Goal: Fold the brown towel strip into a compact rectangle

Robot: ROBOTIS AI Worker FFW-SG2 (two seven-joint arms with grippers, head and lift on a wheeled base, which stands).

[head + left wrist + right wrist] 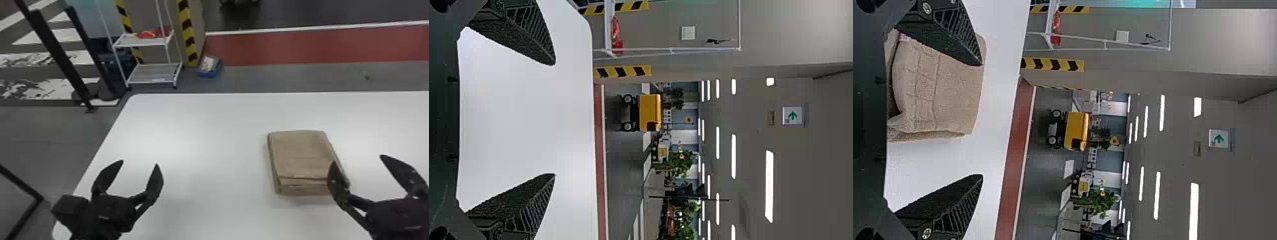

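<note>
In the head view the brown towel (300, 153) lies folded right of centre, the left gripper (139, 162) spread wide and empty at lower left, the right gripper (357, 158) likewise at lower right — a careless sweep could unfold it

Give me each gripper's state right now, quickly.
Left gripper: open, holding nothing.
Right gripper: open, holding nothing; its left finger overlaps the folded brown towel in the head view.

towel (300, 153): brown | table (198, 134): white | fingers (155, 182): black | pillar stripes (188, 32): yellow-black
</note>
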